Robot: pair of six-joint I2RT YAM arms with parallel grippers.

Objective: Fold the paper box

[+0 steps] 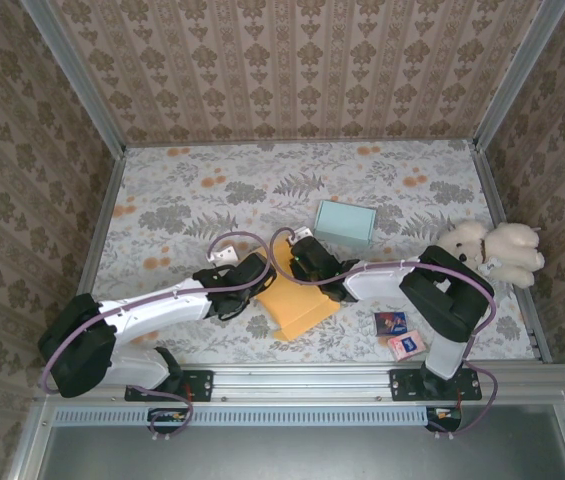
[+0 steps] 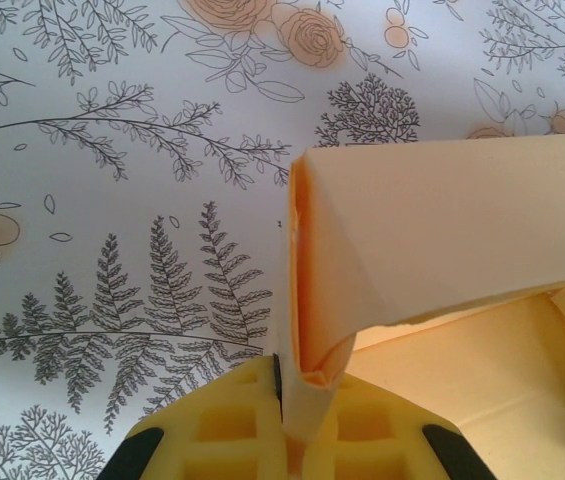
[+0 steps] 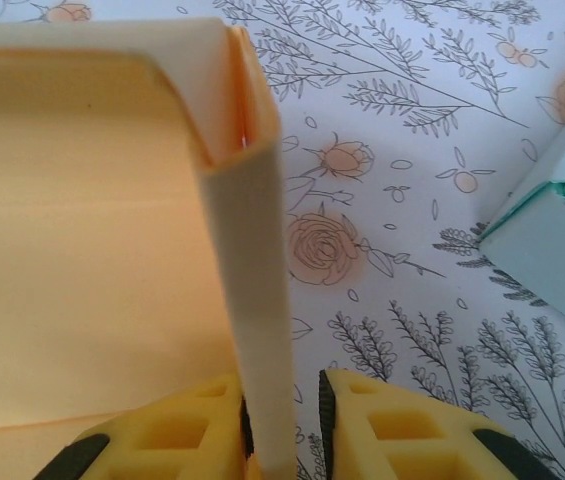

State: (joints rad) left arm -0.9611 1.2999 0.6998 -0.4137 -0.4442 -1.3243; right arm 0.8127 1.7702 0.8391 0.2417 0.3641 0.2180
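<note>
The orange box (image 1: 297, 305) lies just below the middle of the floral counter (image 1: 212, 200) in the overhead view, half folded, between the two arms. The left pincer (image 2: 297, 390) is pressed tight on a corner flap of it. The right pincer (image 3: 282, 385) straddles an upright wall, a sliver of counter showing beside the paper. A teal box (image 1: 345, 222) sits just above, a teddy (image 1: 492, 252) at right.
</note>
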